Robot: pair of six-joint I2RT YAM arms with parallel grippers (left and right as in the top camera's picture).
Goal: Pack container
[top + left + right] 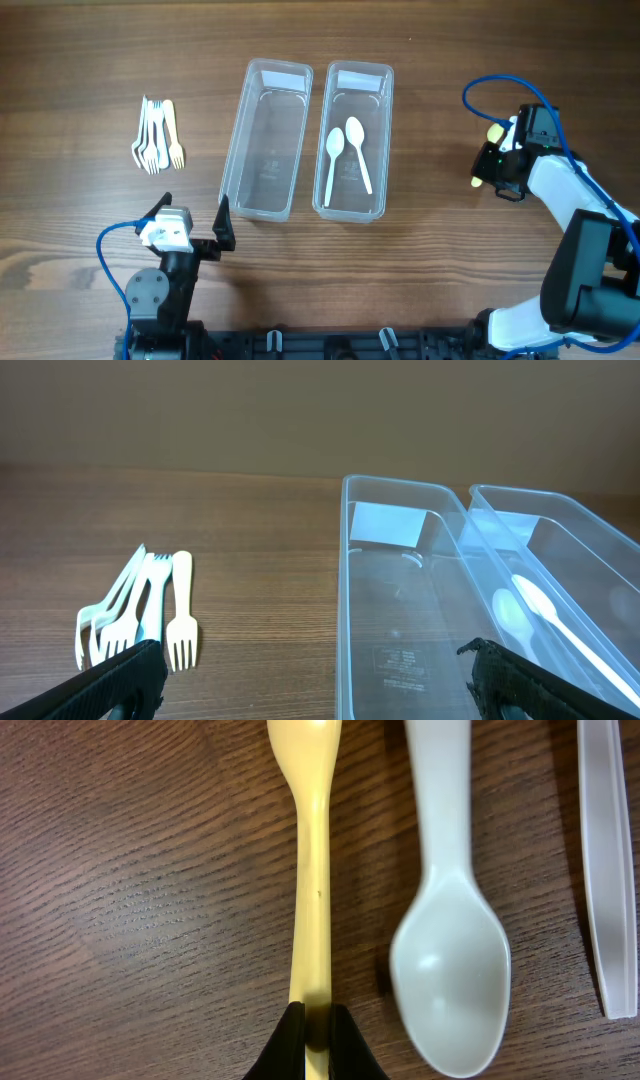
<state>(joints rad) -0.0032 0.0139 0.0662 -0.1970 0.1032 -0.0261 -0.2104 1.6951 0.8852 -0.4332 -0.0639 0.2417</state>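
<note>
Right gripper (318, 1038) is pinched tight on the handle of a cream utensil (313, 870) lying flat on the table (80, 250). Can't tell from the close-up if it's a spoon or a fork, since the far end is cut off. Just beside it lies a loose white spoon (450, 960), bowl toward the camera and not touching, and a pale handle (606, 870) runs along the right edge. From overhead this all sits well off to the right of the two clear tubs mid-table: the left-hand container (240, 130) and the right-hand container (388, 120) stand side by side. The right-hand one has two packed spoons (335, 150) in it, bowls toward the far end. Left gripper (195, 208) hangs near the front edge with its jaws wide apart, holding nothing — a bunch of forks (157, 135) lies to the left of the tubs.
</note>
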